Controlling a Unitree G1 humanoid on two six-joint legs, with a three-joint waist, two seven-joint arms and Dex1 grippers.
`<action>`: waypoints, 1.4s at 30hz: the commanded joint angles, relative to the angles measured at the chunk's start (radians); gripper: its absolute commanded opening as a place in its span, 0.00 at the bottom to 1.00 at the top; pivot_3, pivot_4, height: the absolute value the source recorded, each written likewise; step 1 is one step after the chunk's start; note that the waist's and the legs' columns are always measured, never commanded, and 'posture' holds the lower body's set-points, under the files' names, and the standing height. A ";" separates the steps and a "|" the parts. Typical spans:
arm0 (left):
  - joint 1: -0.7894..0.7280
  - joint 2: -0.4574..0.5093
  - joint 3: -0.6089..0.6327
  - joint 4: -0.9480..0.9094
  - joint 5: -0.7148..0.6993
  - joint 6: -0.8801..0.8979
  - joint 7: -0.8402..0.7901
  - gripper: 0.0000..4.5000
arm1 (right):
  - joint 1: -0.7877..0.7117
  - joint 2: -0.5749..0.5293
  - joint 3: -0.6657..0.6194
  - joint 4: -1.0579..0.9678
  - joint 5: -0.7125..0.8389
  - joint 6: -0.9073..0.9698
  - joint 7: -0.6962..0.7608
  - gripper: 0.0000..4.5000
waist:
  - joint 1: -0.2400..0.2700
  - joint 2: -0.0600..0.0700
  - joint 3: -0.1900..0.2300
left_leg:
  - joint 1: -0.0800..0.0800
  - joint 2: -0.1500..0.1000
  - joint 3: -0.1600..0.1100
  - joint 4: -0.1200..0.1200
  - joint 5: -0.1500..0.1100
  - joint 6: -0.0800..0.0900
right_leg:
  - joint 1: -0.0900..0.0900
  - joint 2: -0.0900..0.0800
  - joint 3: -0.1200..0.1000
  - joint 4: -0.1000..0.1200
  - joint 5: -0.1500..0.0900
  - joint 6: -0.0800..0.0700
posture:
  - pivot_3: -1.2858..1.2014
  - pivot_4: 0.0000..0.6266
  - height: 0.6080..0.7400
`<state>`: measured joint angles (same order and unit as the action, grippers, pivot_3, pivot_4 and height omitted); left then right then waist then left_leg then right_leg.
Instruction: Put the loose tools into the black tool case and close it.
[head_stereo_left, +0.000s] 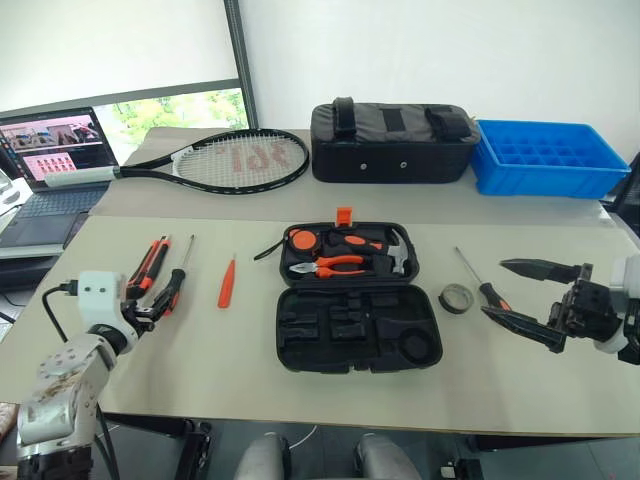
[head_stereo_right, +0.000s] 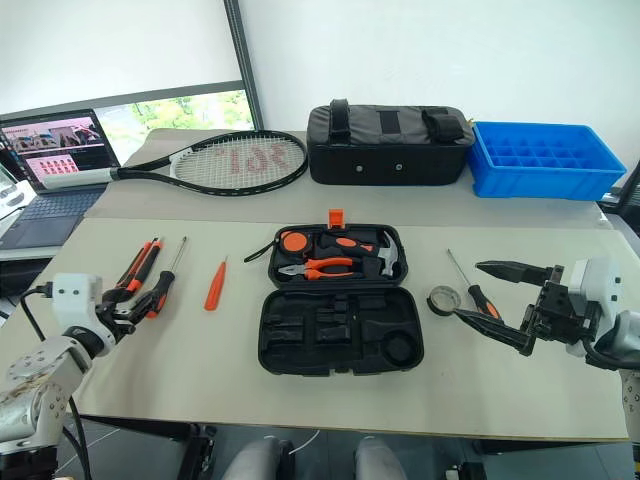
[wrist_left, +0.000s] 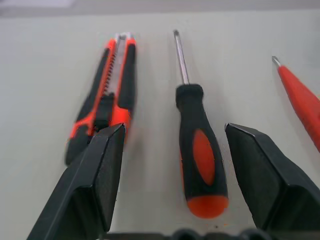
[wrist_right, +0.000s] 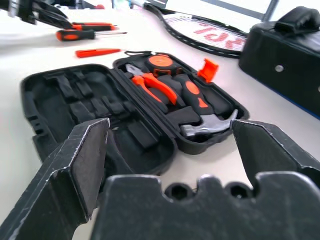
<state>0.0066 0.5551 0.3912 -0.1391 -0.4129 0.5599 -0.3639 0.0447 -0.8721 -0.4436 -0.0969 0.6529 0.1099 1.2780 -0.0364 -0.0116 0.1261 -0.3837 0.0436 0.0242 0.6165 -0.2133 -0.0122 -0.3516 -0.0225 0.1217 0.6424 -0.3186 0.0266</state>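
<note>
I am holding my left pincer (head_stereo_left: 152, 307) open and empty around the left screwdriver (wrist_left: 199, 162), with the utility knife (wrist_left: 106, 102) just beside one finger; closing crookedly could be catching both. The orange screwdriver (head_stereo_left: 227, 281) is lying apart, then the black tool case (head_stereo_left: 352, 300) is sitting open mid-surface. My right pincer (head_stereo_left: 520, 292) is hanging open and empty near the tape roll (head_stereo_left: 457, 297) and right screwdriver (head_stereo_left: 478, 283), risking nudging them

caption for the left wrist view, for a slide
Open left hand straddling a screwdriver, utility knife beside it.
</note>
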 joint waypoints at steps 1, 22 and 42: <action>-0.035 0.010 -0.020 0.013 0.011 0.039 0.003 0.75 | -0.007 -0.016 -0.040 0.000 0.042 0.000 0.058 1.00 | 0.000 0.000 0.000 | 0.000 0.000 0.000 0.000 0.000 0.000 | 0.000 0.000 0.000 0.000 0.000 0.000 | 0.52 0.24 0.75; -0.109 -0.001 -0.024 0.084 0.021 0.133 0.012 0.21 | -0.037 -0.040 -0.100 0.067 0.109 0.038 0.256 1.00 | -0.003 -0.001 0.000 | 0.000 -0.001 0.000 0.000 0.000 0.000 | 0.000 0.000 0.000 0.001 0.000 0.000 | 0.52 0.24 0.75; -0.413 0.190 -0.540 0.068 0.162 -0.422 -0.795 0.21 | -0.076 -0.050 -0.060 0.154 0.063 -0.005 0.310 1.00 | 0.019 0.002 0.000 | 0.000 -0.002 0.002 0.001 0.001 -0.001 | 0.000 0.001 0.000 -0.001 0.000 0.000 | 0.52 0.24 0.75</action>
<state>-0.3499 0.7412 -0.1000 -0.1068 -0.3002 0.2090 -1.0879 -0.0292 -0.9075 -0.4789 0.0678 0.7133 0.1328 1.5525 -0.0179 -0.0099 0.1262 -0.3839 0.0419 0.0259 0.6174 -0.2125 -0.0131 -0.3514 -0.0218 0.1213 0.6416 -0.3183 0.0263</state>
